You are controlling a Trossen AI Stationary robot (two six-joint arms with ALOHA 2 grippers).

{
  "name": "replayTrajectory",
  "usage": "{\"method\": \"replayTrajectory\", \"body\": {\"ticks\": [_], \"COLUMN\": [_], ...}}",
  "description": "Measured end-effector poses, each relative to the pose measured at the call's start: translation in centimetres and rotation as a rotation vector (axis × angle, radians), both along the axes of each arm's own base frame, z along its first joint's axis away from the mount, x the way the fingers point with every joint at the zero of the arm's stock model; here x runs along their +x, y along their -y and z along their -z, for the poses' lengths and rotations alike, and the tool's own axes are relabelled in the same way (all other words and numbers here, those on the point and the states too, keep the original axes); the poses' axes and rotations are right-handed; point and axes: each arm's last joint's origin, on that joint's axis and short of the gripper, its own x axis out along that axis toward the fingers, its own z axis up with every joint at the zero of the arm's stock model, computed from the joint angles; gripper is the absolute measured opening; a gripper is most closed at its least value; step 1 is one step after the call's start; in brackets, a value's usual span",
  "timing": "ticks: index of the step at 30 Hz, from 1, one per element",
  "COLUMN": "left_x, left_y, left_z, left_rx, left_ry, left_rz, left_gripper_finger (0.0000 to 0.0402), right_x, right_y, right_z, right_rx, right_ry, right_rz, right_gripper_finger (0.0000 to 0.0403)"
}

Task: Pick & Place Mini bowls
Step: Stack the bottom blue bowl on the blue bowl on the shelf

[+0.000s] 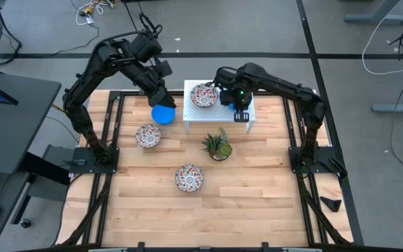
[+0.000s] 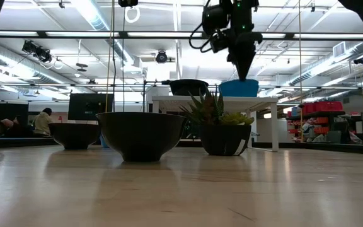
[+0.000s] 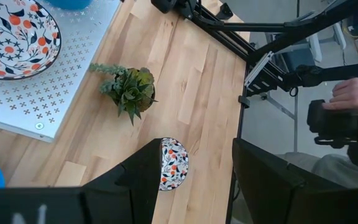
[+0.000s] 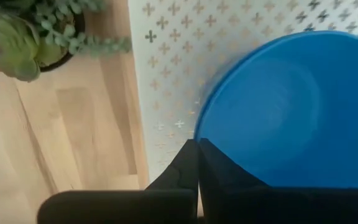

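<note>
Mini bowls (image 1: 148, 136) around potted plant (image 1: 217, 145), right tool (image 4: 197, 142) closed, holding blue bowl, left tool (image 3: 194, 171) parted, empty.

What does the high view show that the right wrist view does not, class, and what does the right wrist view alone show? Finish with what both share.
Only the high view: the left gripper well above a blue bowl, three patterned bowls, one on the white perforated stand and two on the table, and both arms.

Only the right wrist view: the right gripper's fingers, shut on the rim of the second blue bowl.

Both: the stand, the second blue bowl and the potted plant.
</note>
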Motion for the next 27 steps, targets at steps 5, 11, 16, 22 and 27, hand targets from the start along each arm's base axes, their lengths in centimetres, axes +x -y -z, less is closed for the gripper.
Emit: {"method": "replayTrajectory", "body": {"ticks": [5,11,16,22,27], "left_x": [0.0,0.0,0.0,0.0,0.0], "left_y": [0.0,0.0,0.0,0.0,0.0], "left_z": [0.0,0.0,0.0,0.0,0.0], "left_rx": [0.000,-0.001,0.000,0.000,0.000], "left_ry": [0.001,0.001,0.001,0.001,0.002], "left_rz": [0.000,-0.001,-0.001,-0.001,-0.001], "left_gripper_finger": [0.0202,0.0202,0.0202,0.0202,0.0202], "right_x": [0.0,0.6,0.6,0.2,-0.3], "right_y": [0.0,-0.4,-0.4,-0.4,-0.5], "right_z": [0.3,0.1,0.0,-0.2,-1.2], "right_rx": [-0.002,-0.027,-0.030,-0.077,-0.122], "right_ry": [-0.001,0.048,0.053,0.022,0.041], "right_rz": [-0.006,-0.062,-0.064,-0.049,-0.047], "right_gripper_finger": [0.0000,0.0000,0.0005,0.0061,0.0126]}}
